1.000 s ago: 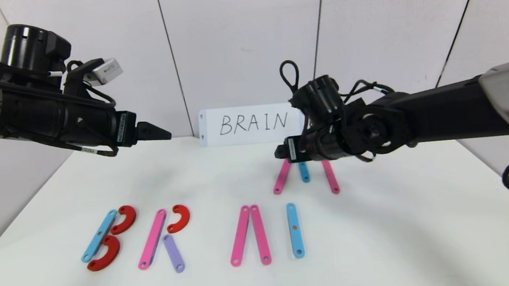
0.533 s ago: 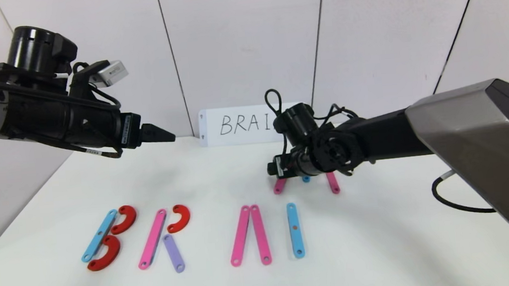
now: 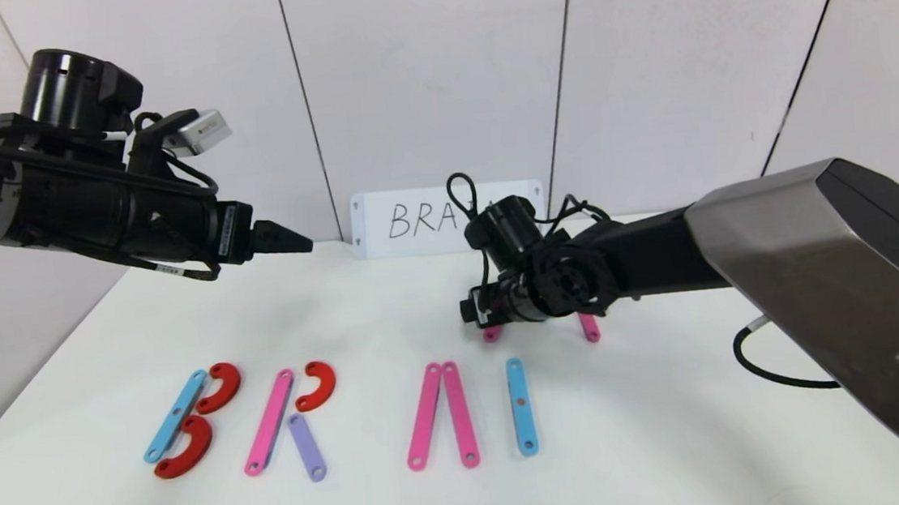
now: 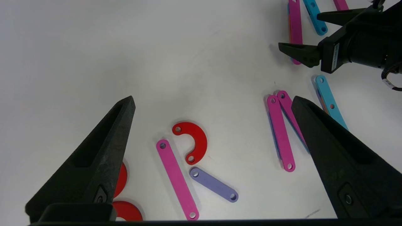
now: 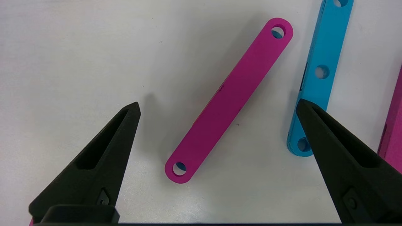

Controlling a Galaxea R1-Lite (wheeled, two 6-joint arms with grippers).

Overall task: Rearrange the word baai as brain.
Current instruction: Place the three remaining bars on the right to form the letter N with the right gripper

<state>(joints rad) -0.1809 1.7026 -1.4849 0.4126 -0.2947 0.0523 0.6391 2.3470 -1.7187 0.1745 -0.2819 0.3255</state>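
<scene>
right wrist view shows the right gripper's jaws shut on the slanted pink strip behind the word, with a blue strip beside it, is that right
Not quite. In the right wrist view the right gripper has its jaws wide open, one on each side of the slanted pink strip, which lies flat and ungripped on the table. The rest holds: the blue strip lies beside it.

A white card (image 3: 446, 218) stands at the centre of the head view, against the wall, with black handwriting; the letters "BRA" can be read and the rest is hidden behind the right arm. On the table in the lower half, the strip letters (image 3: 269, 421) spell "B R A I". The small labels on the grippers are too small to read.
</scene>
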